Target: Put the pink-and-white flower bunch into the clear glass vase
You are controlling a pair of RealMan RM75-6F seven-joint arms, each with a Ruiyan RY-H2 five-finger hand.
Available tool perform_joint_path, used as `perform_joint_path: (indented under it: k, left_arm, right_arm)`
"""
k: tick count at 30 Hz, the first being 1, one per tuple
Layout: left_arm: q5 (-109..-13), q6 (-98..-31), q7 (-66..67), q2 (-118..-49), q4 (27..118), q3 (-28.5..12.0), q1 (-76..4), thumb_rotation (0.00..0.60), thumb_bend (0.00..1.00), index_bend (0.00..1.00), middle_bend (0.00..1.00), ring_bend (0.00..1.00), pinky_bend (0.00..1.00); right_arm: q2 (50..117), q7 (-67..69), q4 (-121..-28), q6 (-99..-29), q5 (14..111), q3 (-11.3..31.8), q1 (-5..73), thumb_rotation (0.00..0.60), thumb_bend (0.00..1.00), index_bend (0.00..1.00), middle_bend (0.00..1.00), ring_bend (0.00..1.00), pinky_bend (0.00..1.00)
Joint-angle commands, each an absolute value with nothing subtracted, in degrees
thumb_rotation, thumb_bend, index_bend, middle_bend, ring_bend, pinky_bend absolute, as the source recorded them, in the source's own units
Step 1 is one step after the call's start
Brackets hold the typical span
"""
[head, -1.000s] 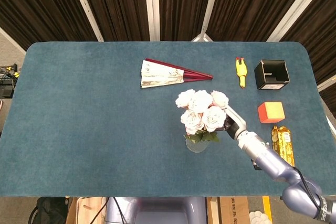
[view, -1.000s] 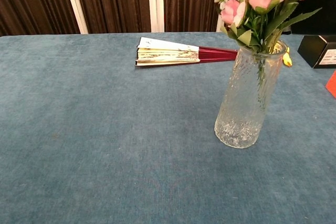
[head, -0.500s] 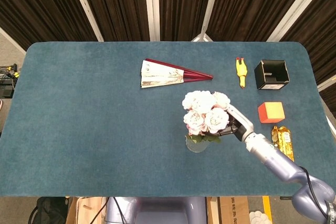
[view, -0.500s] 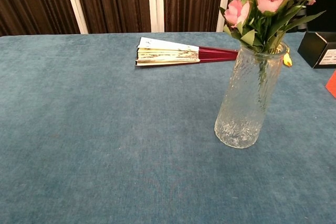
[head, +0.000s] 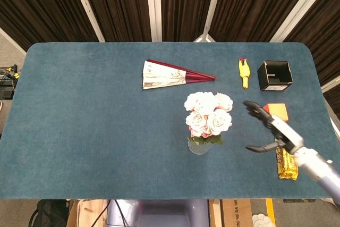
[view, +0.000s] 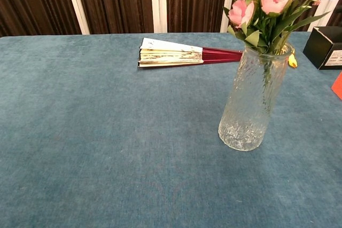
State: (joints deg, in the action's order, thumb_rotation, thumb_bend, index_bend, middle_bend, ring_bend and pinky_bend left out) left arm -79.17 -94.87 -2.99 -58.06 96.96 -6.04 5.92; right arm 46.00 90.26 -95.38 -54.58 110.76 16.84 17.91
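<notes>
— Right of the vase, what is the right hand doing?

— It hangs over the blue table with its fingers spread wide apart; nothing sits between them and they touch nothing; it is clear of the flowers, with bare cloth between. Part of it overlaps the orange block and the gold-wrapped bar in the head view; whether it is above them or merely in front of them, I cannot tell.

— And the pink-and-white flower bunch?

— Its stems stand inside the clear glass vase, which is upright near the table's middle; the blooms spread above the rim; from above they hide almost all of the vase, so only a sliver of glass shows below the leaves.

— What else is cut off?

— The chest view crops the top blooms at the upper edge; a dark sliver at its right edge may be a fingertip, too small to tell. The left hand shows in neither view; the right arm runs off the lower right corner.

— Other things?

— A folded fan lies behind the vase, well apart; a yellow rubber chicken and a black open box sit toward the far right.
</notes>
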Motion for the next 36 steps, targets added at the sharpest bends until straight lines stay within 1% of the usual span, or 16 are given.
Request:
perform_joint_path:
  k: [1, 5, 8, 12, 15, 18, 23, 30, 36]
  left_arm:
    - [-79.4, -94.9, -3.1, -58.0, 96.9, -6.0, 5.9, 0.600, 0.25, 0.07, 0.00, 0.00, 0.02]
    - [-79.9, -95.1, -3.6, -58.0, 96.7, -5.9, 6.0, 0.600, 0.25, 0.07, 0.00, 0.00, 0.02]
    - [-80.0, -94.9, -4.1, -57.8, 96.6, -5.8, 6.0, 0.600, 0.25, 0.07, 0.00, 0.00, 0.02]
    - [-79.7, -94.8, -5.3, -57.5, 96.2, -6.0, 6.1, 0.600, 0.25, 0.07, 0.00, 0.00, 0.02]
    - [-79.2, -94.5, -6.4, -57.3, 95.8, -6.2, 6.0, 0.600, 0.25, 0.07, 0.00, 0.00, 0.02]
    - [-78.8, -94.0, -7.1, -57.2, 95.4, -6.4, 5.8, 0.600, 0.25, 0.07, 0.00, 0.00, 0.02]
    - [-79.4, -93.7, -7.2, -57.3, 94.9, -6.3, 5.5, 0.600, 0.25, 0.06, 0.00, 0.00, 0.02]
    - [-78.6, -93.0, -6.9, -57.5, 94.7, -6.6, 5.1, 0.600, 0.25, 0.06, 0.00, 0.00, 0.02]
    - [-78.1, -92.4, -6.4, -57.5, 94.7, -6.7, 4.8, 0.600, 0.25, 0.06, 0.00, 0.00, 0.02]
  right_arm:
    - [45.3, 65.0, -94.6, -62.4, 102.9, 14.6, 8.9, 0.600, 0.11, 0.08, 0.04, 0.04, 0.00]
    - [49.9, 35.3, -99.3, -69.0, 95.9, 14.1, 2.9, 0.600, 0.11, 0.08, 0.04, 0.04, 0.00]
    - [55.6, 16.7, -100.5, -75.6, 94.1, 13.1, -0.3, 0.600, 0.11, 0.08, 0.04, 0.04, 0.00]
    - [63.3, 2.6, -98.0, -83.4, 95.7, 11.9, -2.3, 0.600, 0.11, 0.08, 0.04, 0.04, 0.00]
    - [66.4, -2.9, -95.8, -85.8, 97.1, 10.2, -3.0, 0.600, 0.11, 0.08, 0.04, 0.03, 0.00]
    - [66.6, -7.5, -96.5, -85.7, 97.2, 9.1, -3.2, 0.600, 0.11, 0.08, 0.04, 0.02, 0.00]
    - [67.7, -13.7, -97.3, -85.8, 96.2, 8.3, -3.1, 0.600, 0.11, 0.08, 0.04, 0.01, 0.00]
    - [67.6, -17.1, -98.1, -86.2, 93.7, 7.9, -3.0, 0.600, 0.10, 0.08, 0.04, 0.01, 0.00]
    - [66.8, -17.1, -98.8, -86.8, 92.3, 7.7, -2.8, 0.600, 0.11, 0.08, 0.04, 0.01, 0.00]
